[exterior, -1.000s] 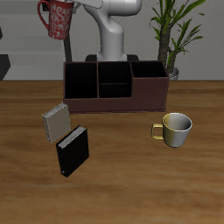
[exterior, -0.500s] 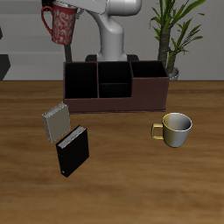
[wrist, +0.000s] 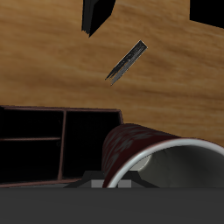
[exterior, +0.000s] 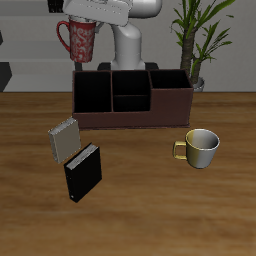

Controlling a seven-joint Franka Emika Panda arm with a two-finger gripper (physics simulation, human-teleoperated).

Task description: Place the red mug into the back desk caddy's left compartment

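The red mug [exterior: 79, 41], mottled red and pink with its handle to the side, hangs upright in the air with my gripper [exterior: 87, 20] shut on its rim. It is above and slightly behind the end of the back desk caddy [exterior: 130, 117], a long reddish-brown box with dividers. The left compartment [exterior: 92, 93], the tall black-walled end section, lies below the mug, with a clear gap between them. In the wrist view the mug [wrist: 140, 144] shows its grey inside, with the caddy [wrist: 52, 140] beneath it.
A yellowish-cream mug [exterior: 201, 147] stands on the wooden table in front of the caddy's other end. A grey notebook [exterior: 63, 138] and a black book [exterior: 83, 172] stand nearer the front edge. A potted plant [exterior: 201, 40] rises behind the caddy.
The gripper has carried the red mug sideways and down, from off the caddy's end to above its end section.
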